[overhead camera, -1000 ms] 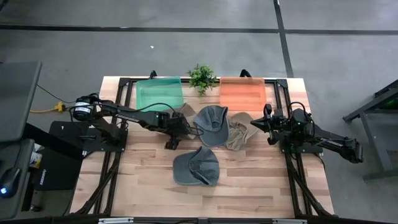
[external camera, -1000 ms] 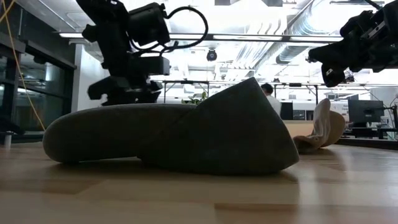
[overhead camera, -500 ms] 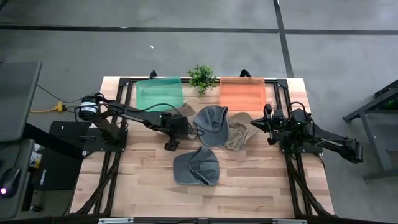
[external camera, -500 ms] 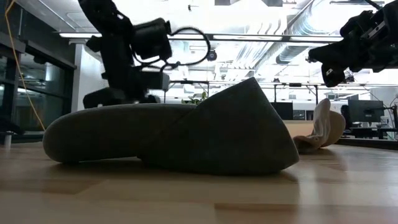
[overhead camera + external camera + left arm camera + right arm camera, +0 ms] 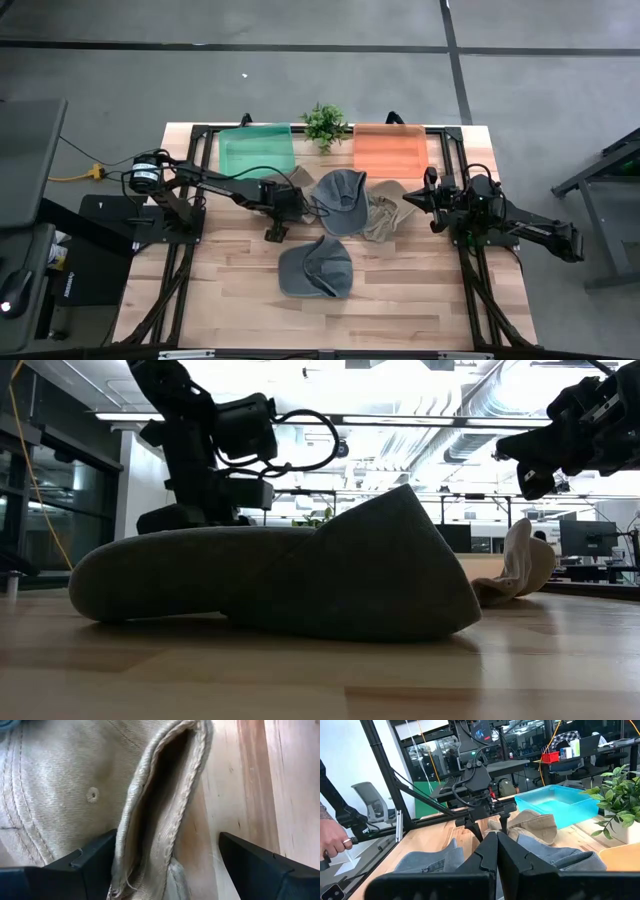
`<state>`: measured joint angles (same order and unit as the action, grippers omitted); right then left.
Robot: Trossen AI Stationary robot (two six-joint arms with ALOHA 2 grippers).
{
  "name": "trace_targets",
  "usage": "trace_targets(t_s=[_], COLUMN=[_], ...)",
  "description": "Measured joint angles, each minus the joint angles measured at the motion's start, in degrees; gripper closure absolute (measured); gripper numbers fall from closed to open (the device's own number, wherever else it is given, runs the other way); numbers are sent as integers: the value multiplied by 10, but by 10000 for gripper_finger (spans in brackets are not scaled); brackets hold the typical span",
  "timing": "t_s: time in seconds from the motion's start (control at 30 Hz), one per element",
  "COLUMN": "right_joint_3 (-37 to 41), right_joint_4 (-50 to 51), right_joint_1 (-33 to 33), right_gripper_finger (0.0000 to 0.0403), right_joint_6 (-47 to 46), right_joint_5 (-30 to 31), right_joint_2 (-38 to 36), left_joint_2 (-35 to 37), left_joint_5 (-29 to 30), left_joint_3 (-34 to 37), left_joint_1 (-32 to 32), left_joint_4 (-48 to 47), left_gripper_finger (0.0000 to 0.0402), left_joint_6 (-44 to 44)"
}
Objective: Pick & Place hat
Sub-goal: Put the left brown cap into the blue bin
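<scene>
My left gripper (image 5: pixel 165 865) is spread wide over a tan hat's (image 5: pixel 75 785) brim.
From above I see that hat (image 5: pixel 296 178) beside the green tray (image 5: pixel 256 152); only the wrist camera shows the fingers (image 5: pixel 90 862) straddling the brim. My right gripper (image 5: pixel 496 851) waits, pressed closed, at the table's (image 5: pixel 400 290) right.

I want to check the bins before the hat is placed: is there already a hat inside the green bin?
No, in the high view the green bin shows only its bare floor, and the grey hats lie on the table.
</scene>
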<state>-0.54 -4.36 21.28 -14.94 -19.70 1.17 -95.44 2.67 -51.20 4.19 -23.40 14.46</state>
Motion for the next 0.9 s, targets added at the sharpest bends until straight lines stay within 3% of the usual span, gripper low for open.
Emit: trace_targets(t_s=[0.77, 0.9], right_joint_3=[0, 0], right_joint_4=[-1, -1], right_joint_1=[0, 0], right_gripper_finger=[402, 402], right_joint_6=[0, 0], right_joint_5=[0, 0], right_joint_2=[0, 0], left_joint_2=[-1, -1], left_joint_5=[-9, -19], left_joint_3=[0, 0], left_joint_1=[1, 1], left_joint_4=[4, 4], left_gripper_finger=[377, 392], left_joint_6=[-44, -43])
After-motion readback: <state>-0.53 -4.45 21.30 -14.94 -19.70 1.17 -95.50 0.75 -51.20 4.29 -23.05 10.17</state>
